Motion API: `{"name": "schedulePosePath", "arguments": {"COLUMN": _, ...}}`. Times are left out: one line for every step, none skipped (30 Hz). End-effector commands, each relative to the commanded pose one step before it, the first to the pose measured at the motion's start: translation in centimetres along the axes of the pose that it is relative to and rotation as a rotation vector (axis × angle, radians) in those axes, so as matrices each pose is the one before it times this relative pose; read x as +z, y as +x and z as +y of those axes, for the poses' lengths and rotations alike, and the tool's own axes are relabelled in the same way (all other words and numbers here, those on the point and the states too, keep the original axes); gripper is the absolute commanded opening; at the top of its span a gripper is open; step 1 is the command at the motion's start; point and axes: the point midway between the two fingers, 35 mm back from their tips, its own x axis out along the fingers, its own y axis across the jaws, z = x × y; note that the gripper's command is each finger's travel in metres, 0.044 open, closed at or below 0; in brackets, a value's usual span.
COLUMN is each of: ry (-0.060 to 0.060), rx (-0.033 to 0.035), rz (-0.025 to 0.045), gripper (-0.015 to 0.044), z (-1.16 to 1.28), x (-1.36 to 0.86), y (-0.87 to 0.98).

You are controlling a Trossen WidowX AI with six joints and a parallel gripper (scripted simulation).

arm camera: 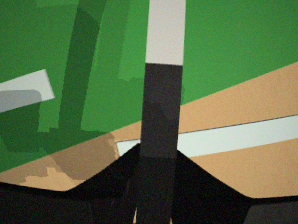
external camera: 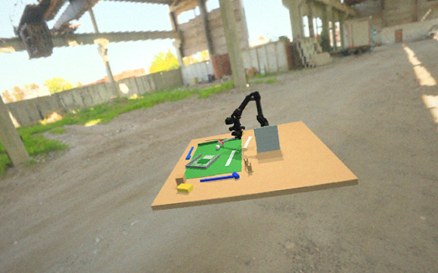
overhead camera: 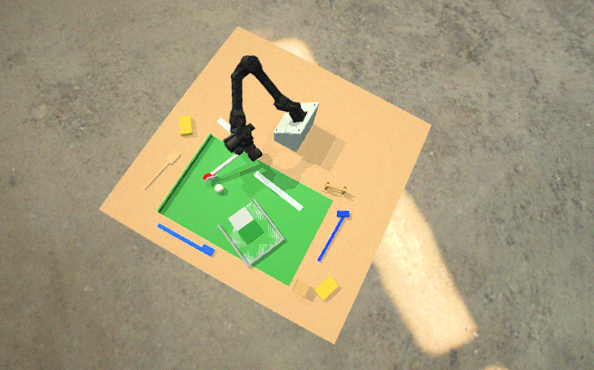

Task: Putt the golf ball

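Note:
My gripper (overhead camera: 244, 154) (external camera: 238, 137) (arm camera: 153, 151) is shut on the dark grip of the red putter, just above the near edge of the green mat (overhead camera: 289, 260) (external camera: 214, 170). The putter's white shaft (overhead camera: 224, 165) (external camera: 230, 139) (arm camera: 166, 32) slants down to its red head (overhead camera: 207, 177) (external camera: 220, 141), low over the mat. The white golf ball (overhead camera: 218, 188) (external camera: 217, 146) lies on the mat close beside the head; contact cannot be told. The pale ramp (overhead camera: 240, 218) leads to the raised green (overhead camera: 251, 230) (external camera: 203, 160), inside grey rails. Head and ball are outside the wrist view.
A white bar (overhead camera: 277, 191) (external camera: 230, 158) (arm camera: 25, 91) lies on the mat; a white strip (arm camera: 240, 136) lies beside it. Blue clubs (overhead camera: 331, 237) (overhead camera: 182, 238), yellow blocks (overhead camera: 185, 124) (overhead camera: 325, 288), a wooden block (overhead camera: 301, 288), a thin wooden club (overhead camera: 158, 172) and a small stand (overhead camera: 335, 189) surround the mat.

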Motion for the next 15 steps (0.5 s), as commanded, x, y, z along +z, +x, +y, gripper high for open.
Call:
{"name": "schedulePosePath", "arguments": {"ry": 0.0012, "rx": 0.00033, "rz": -0.00131, "gripper": 0.0, "z": -0.011, "x": 0.027, "y": -0.065}}
{"name": "schedulePosePath", "arguments": {"ry": 0.0, "rx": 0.0, "rz": 0.0, "gripper": 0.0, "z": 0.0, "x": 0.0, "y": 0.0}}
{"name": "schedulePosePath", "arguments": {"ry": 0.0, "rx": 0.0, "rz": 0.0, "gripper": 0.0, "z": 0.0, "x": 0.0, "y": 0.0}}
{"name": "schedulePosePath", "arguments": {"ry": -0.0001, "rx": 0.00017, "rz": 0.00004, "gripper": 0.0, "z": -0.074, "x": 0.005, "y": 0.009}}
{"name": "schedulePosePath", "arguments": {"ry": -0.0003, "rx": 0.00034, "rz": 0.00006, "gripper": 0.0, "z": -0.155, "x": 0.01, "y": 0.019}}
{"name": "schedulePosePath", "arguments": {"ry": -0.0004, "rx": 0.00043, "rz": 0.00005, "gripper": 0.0, "z": -0.207, "x": 0.013, "y": 0.025}}
{"name": "schedulePosePath", "arguments": {"ry": -0.0005, "rx": 0.0005, "rz": 0.00002, "gripper": 0.0, "z": -0.27, "x": 0.014, "y": 0.031}}
{"name": "schedulePosePath", "arguments": {"ry": -0.0007, "rx": 0.00053, "rz": -0.00006, "gripper": 0.0, "z": -0.346, "x": 0.015, "y": 0.038}}
{"name": "schedulePosePath", "arguments": {"ry": -0.0009, "rx": 0.00051, "rz": -0.00021, "gripper": 0.0, "z": -0.435, "x": 0.013, "y": 0.045}}
{"name": "schedulePosePath", "arguments": {"ry": -0.0009, "rx": 0.00031, "rz": -0.00032, "gripper": 0.0, "z": -0.405, "x": 0.007, "y": 0.039}}
{"name": "schedulePosePath", "arguments": {"ry": -0.0009, "rx": 0.00015, "rz": -0.0004, "gripper": 0.0, "z": -0.378, "x": 0.001, "y": 0.034}}
{"name": "schedulePosePath", "arguments": {"ry": -0.0007, "rx": 0.00002, "rz": -0.00038, "gripper": 0.0, "z": -0.298, "x": -0.002, "y": 0.025}}
{"name": "schedulePosePath", "arguments": {"ry": -0.0004, "rx": -0.00003, "rz": -0.00027, "gripper": 0.0, "z": -0.188, "x": -0.003, "y": 0.015}}
{"name": "schedulePosePath", "arguments": {"ry": -0.0002, "rx": -0.00002, "rz": -0.0001, "gripper": 0.0, "z": -0.064, "x": -0.001, "y": 0.005}}
{"name": "schedulePosePath", "arguments": {"ry": 0.0, "rx": 0.0, "rz": 0.0, "gripper": 0.0, "z": 0.0, "x": 0.0, "y": 0.0}}
